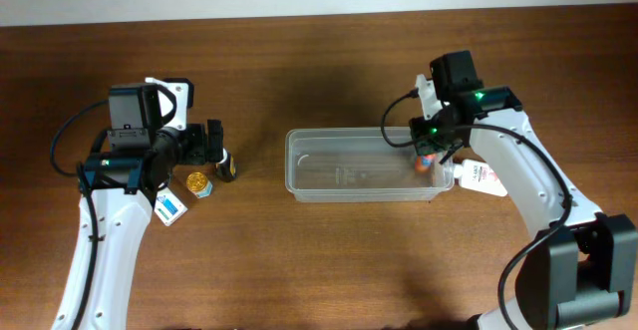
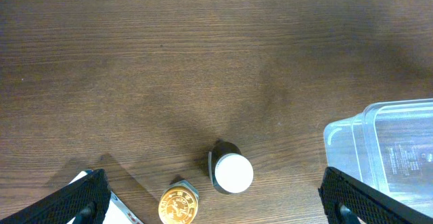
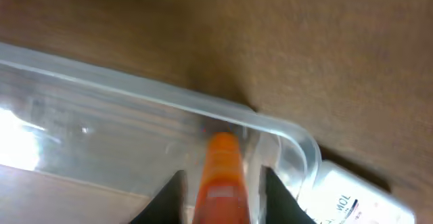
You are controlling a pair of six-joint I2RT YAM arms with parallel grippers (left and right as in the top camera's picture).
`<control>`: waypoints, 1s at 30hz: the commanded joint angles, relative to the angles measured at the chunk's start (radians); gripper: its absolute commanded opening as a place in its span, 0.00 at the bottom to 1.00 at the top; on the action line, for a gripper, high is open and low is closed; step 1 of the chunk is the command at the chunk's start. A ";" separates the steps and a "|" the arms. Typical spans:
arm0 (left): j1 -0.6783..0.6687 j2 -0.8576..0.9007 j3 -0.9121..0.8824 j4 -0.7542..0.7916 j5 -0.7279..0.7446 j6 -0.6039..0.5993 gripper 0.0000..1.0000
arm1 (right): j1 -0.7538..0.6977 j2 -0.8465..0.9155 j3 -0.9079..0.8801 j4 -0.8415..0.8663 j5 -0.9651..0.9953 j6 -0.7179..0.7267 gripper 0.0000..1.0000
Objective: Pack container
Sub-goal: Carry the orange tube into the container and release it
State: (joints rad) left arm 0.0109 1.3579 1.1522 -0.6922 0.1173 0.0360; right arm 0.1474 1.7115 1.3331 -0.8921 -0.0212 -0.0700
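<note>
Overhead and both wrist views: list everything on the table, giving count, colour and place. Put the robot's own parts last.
container: one, clear plastic, middle of the table.
orange tube: one, orange, at the container's right end, between the right gripper's fingers.
white bottle: one, white with a printed label, lying on the table just outside the container's right end.
dark bottle: one, dark with a white cap, upright, left of the container.
gold jar: one, gold, six-sided, beside the dark bottle.
packet: one, white and blue, near the gold jar.
table: one, brown wood.
left gripper: one, black, open, above the dark bottle.
right gripper: one, black, opening around the orange tube.
</note>
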 commanded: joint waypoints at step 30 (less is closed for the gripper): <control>-0.001 0.000 0.019 0.003 0.014 -0.009 0.99 | -0.241 -0.067 0.443 -0.496 -0.037 0.756 0.99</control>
State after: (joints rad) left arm 0.0109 1.3579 1.1522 -0.6922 0.1177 0.0360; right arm -0.0784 1.6089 1.8328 -1.3624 0.0711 0.4461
